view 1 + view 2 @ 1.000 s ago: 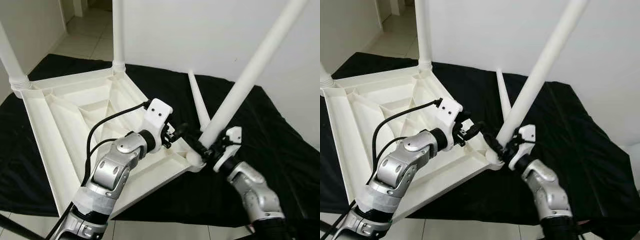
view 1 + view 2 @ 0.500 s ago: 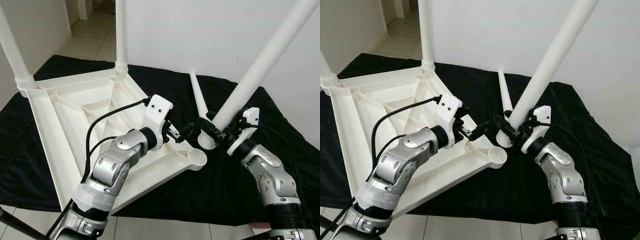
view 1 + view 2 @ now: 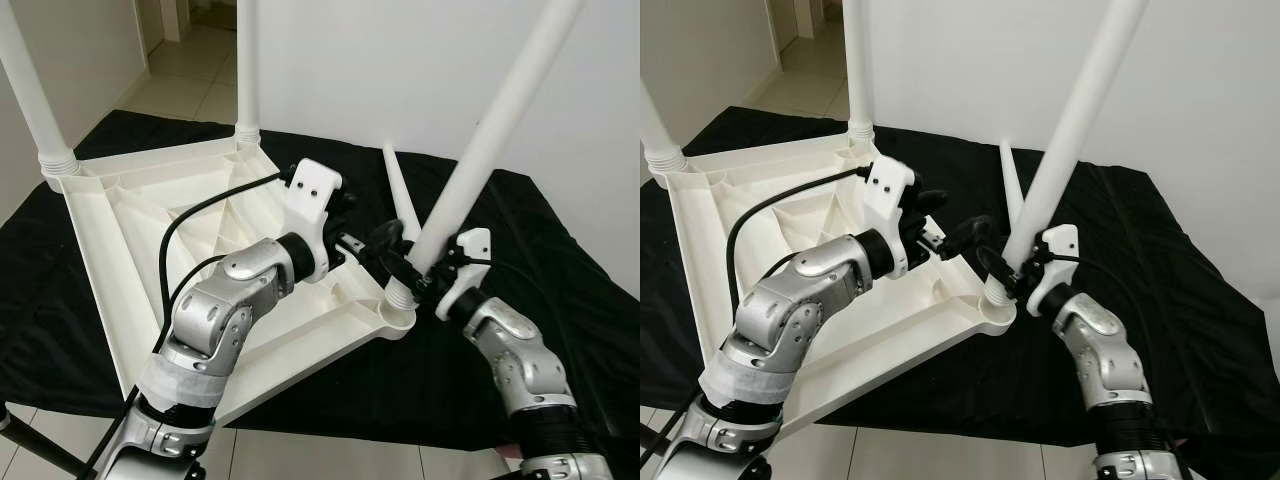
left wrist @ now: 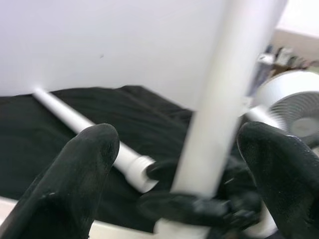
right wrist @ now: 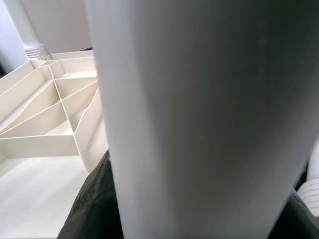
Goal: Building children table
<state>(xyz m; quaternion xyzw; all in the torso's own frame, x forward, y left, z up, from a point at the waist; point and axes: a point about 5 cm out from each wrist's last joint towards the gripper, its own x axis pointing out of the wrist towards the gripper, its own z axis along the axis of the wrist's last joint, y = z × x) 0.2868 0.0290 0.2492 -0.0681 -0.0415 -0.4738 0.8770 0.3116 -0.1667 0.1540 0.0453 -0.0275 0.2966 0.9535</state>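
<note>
The white plastic table top (image 3: 130, 220) lies upside down on a black cloth. Two white legs (image 3: 248, 70) (image 3: 30, 90) stand fitted in its far corners. My right gripper (image 3: 412, 284) is shut on a third white leg (image 3: 480, 150), held tilted with its base at the near right corner socket (image 3: 402, 320). Whether the base sits inside the socket I cannot tell. My left gripper (image 3: 372, 243) is open just left of that base, and in the left wrist view its fingers (image 4: 84, 164) stand wide apart with the leg (image 4: 224, 99) beyond them.
A fourth leg (image 3: 400, 200) lies loose on the black cloth (image 3: 570, 280) behind the grippers. A white wall rises close behind the cloth. Tiled floor shows at the far left and along the near edge. A white fan (image 4: 294, 99) stands to the side.
Half a second ago the held leg's base hung right of the socket over the cloth; it has swung back left onto the corner socket. My left gripper has moved up, still short of the leg.
</note>
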